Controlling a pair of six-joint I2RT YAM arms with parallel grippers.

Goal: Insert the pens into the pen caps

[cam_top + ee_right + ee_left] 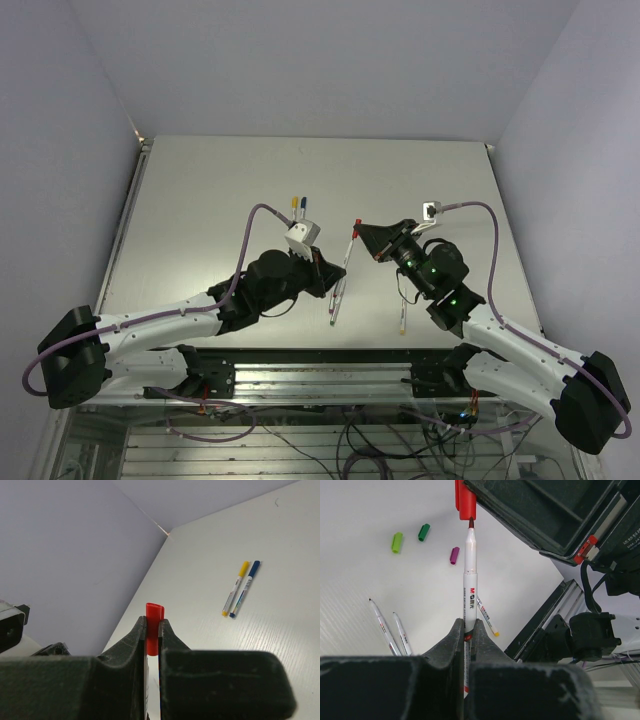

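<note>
My left gripper (468, 625) is shut on a white-grey pen (469, 580) with a red tip and holds it above the table. My right gripper (153, 622) is shut on the red cap (154, 625). In the left wrist view the pen's tip sits right at the mouth of the red cap (465, 500). In the top view the pen (351, 245) spans between my left gripper (335, 272) and my right gripper (362, 235). The light green cap (397, 542), dark green cap (423, 532) and magenta cap (454, 555) lie loose on the table.
Two uncapped pens (390, 632) lie side by side under my left wrist, and one with a yellow end (487, 617) lies near the table's front edge. A yellow-capped pen (236, 588) and a blue-capped pen (247, 587) lie together farther back. A metal rail (320, 375) runs along the front.
</note>
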